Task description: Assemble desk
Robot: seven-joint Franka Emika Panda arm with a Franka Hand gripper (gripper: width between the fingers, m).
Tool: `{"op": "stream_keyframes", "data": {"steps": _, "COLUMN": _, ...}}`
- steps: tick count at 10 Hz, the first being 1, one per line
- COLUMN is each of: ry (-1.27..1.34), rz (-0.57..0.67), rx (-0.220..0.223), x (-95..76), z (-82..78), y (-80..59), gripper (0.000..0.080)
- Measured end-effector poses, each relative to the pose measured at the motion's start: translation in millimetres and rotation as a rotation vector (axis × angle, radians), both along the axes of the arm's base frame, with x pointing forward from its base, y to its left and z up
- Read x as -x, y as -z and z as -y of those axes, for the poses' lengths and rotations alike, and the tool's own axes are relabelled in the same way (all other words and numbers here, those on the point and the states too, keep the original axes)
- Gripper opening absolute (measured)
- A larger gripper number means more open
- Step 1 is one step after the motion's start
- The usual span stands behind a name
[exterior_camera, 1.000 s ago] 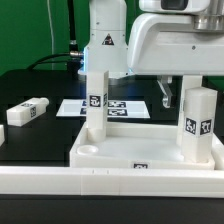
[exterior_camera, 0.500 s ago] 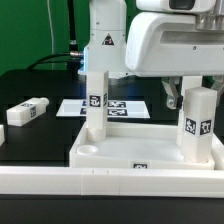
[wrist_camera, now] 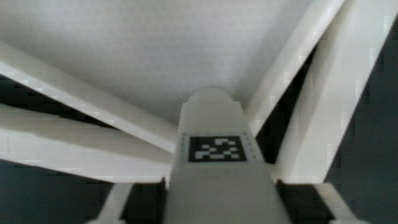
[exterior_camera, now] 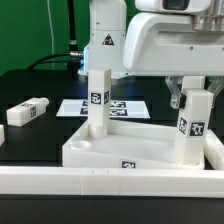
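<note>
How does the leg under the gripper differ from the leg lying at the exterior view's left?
The gripped leg stands upright; the loose leg lies on its side. The gripped leg sits at a corner of the tabletop; the loose leg rests on the black table, apart from it. The gripper clasps the gripped leg's top; nothing touches the loose leg. Both are white with a black-and-white tag.

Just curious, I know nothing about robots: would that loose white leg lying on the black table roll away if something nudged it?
Probably not: the loose leg looks square-sided and lies flat, so it would likely slide or swivel. It appears to be rigid plastic, so probably stiff, not floppy. Being small, it is likely light and easily knocked.
</note>
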State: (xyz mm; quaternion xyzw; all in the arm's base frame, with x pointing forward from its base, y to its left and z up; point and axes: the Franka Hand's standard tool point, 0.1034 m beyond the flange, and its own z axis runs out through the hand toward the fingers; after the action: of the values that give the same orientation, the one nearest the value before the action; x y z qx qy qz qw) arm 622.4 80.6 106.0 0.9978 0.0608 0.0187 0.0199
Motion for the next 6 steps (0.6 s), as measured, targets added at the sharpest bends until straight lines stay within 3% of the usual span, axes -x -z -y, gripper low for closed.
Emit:
{"op": "stream_keyframes", "data": {"steps": 2, "ry": 0.145, "rz": 0.005, "rx": -0.006, "x": 0.1, "z": 0.2, "y": 0.1, "gripper": 0.0289}}
{"op": "stream_keyframes", "data": {"steps": 6, "ry": 0.576, "rz": 0.020, "rx": -0.069, "x": -0.4, "z": -0.1, "y": 1.3, "gripper": 0.0291}}
